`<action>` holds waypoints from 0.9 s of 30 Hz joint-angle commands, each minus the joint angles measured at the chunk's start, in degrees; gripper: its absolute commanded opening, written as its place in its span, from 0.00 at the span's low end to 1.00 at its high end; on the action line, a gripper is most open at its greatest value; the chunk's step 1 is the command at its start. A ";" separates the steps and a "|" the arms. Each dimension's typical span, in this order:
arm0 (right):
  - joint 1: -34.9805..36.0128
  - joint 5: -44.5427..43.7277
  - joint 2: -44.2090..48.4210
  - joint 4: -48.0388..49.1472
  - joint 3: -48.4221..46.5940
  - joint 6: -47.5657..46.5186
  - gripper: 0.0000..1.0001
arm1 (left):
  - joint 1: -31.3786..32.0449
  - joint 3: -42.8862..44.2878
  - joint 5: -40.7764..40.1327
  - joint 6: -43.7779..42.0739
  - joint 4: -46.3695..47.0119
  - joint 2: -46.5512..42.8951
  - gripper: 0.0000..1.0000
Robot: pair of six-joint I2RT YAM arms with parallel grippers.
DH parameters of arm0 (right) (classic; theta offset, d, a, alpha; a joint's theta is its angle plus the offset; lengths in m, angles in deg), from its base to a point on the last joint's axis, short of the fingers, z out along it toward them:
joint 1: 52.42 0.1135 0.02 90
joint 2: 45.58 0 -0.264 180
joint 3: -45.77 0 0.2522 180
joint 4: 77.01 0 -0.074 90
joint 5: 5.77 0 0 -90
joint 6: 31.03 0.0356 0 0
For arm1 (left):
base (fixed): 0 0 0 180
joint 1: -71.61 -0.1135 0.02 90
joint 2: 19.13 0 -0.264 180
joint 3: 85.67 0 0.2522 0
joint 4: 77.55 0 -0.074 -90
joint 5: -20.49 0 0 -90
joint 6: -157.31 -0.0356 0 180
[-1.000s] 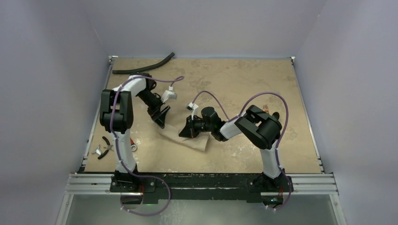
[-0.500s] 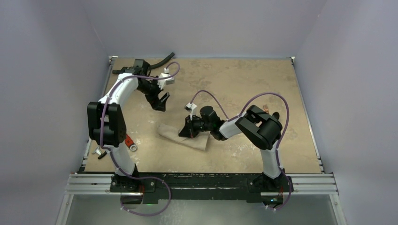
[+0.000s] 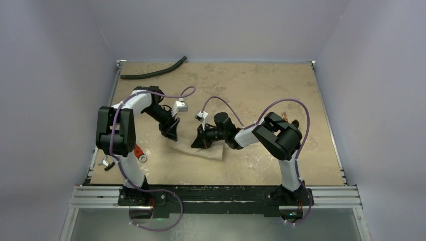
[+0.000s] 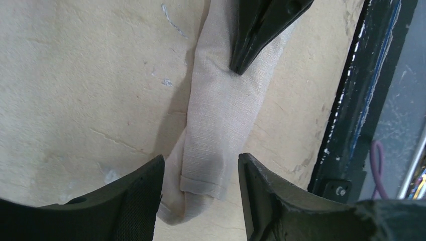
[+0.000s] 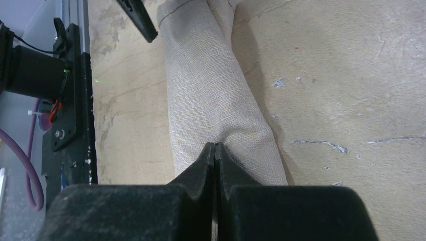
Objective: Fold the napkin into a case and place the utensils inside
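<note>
Risks pulling the folded beige cloth napkin (image 4: 221,115) undone: open black left gripper (image 4: 201,160) astride its end, closed black right gripper (image 5: 215,146) pressing farther along it.

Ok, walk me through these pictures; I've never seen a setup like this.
These are two robot arms bolted to the near edge of a table. The wide picture looks down from above and behind them. The other two come from a small camera on each wrist, so each shows its own tool up close. On the table lies a beige napkin, folded into a long narrow strip. The right tool is shut, its tips pressing on the napkin. The left tool is open, its fingers apart over one end of the strip, holding nothing. A black hose lies near the far edge. Something copper-coloured, probably a fork, peeks out behind the right arm.
</note>
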 commanded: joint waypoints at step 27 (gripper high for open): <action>-4.86 9.91 -3.29 -12.80 -7.73 -14.31 0.00 | 0.34 3.73 1.73 -19.08 -6.27 10.64 0.12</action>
